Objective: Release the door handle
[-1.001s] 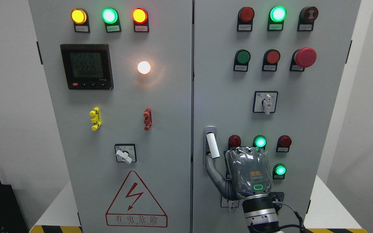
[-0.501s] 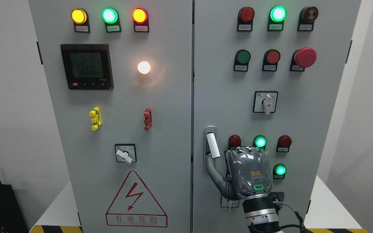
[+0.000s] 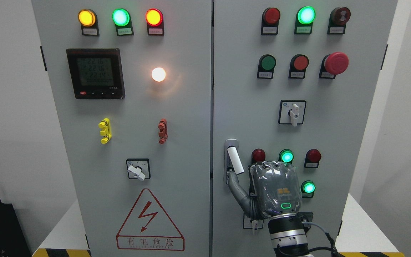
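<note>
Head view: the right hand (image 3: 275,189) rises from the bottom edge right of centre, its grey back turned to the camera, a green indicator lit near the wrist. One finger (image 3: 237,187), seemingly the thumb, reaches up and left, its tip just at the lower end of the door handle (image 3: 234,160). The remaining fingers are hidden behind the palm, so whether the hand is open or curled cannot be determined; nothing is seen clasped around the handle.

The handle is a white lever, slightly tilted, sitting in a grey recessed plate near the left edge of the right cabinet door (image 3: 355,114), low on the panel. Both doors appear closed, meeting at a vertical seam.

Just beside the hand sit a red lamp (image 3: 258,155), a lit green lamp (image 3: 286,156), another red lamp (image 3: 313,155) and a second lit green lamp (image 3: 309,187). Above these is a rotary selector switch (image 3: 292,112). Higher on the same door is a red mushroom stop button (image 3: 336,63).

The left cabinet door (image 3: 187,142) carries a digital meter (image 3: 95,73), a lit white lamp (image 3: 158,74), a second selector switch (image 3: 138,169) and a red-outlined warning triangle (image 3: 150,221). The left arm does not appear.
</note>
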You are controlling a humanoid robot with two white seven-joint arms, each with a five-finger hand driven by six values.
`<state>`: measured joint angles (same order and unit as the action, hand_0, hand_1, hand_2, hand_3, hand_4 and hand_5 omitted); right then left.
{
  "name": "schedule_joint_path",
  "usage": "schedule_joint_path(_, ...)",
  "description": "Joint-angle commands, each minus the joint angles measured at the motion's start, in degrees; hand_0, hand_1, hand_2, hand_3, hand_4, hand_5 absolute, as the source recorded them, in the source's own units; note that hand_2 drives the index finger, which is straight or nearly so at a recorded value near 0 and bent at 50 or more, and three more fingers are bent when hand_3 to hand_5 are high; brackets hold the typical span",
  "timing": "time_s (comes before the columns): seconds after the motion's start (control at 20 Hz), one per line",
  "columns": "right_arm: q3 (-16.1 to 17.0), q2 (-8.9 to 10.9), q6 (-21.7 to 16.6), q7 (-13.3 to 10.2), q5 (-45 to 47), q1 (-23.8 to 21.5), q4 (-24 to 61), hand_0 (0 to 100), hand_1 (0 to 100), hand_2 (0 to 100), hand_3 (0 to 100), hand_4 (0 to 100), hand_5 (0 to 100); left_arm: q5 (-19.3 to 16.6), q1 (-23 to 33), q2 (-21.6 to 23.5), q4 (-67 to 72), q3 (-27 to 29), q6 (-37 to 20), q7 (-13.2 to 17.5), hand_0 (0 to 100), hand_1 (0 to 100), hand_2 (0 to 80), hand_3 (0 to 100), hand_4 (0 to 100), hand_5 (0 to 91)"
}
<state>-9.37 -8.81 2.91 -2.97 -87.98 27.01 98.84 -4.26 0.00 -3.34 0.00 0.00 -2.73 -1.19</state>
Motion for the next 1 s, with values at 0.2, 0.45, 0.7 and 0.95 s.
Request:
schedule_joint_path(0.2,0.06,0.02,-0.01,-0.11,0.01,-0.03,0.04,54,7,100,100,100,97,-0.05,-0.17,0.0,0.61,0.09,0.01,0.05,12,39,0.0,0,0,0.0)
schedule_joint_path(0.45,0.14,0.1,0.43,-0.2,0.09,-0.03,-0.05,54,8,100,100,100,97,-0.05,-0.17,0.0,0.53,0.09,0.01,0.05,12,39,0.0,0,0,0.0)
schedule_joint_path(0.7,0.15,0.1,0.43,-0.11,0.09,-0.03,-0.05,54,8,100,100,100,97,-0.05,-0.09,0.0,0.53,0.09,0.01,0.05,12,39,0.0,0,0,0.0)
schedule_joint_path(0.95,0.15,0.1,0.87,-0.11,0.09,0.06,-0.05,55,8,100,100,100,97,-0.05,-0.17,0.0,0.61,0.09,0.0,0.05,12,39,0.0,0,0,0.0)
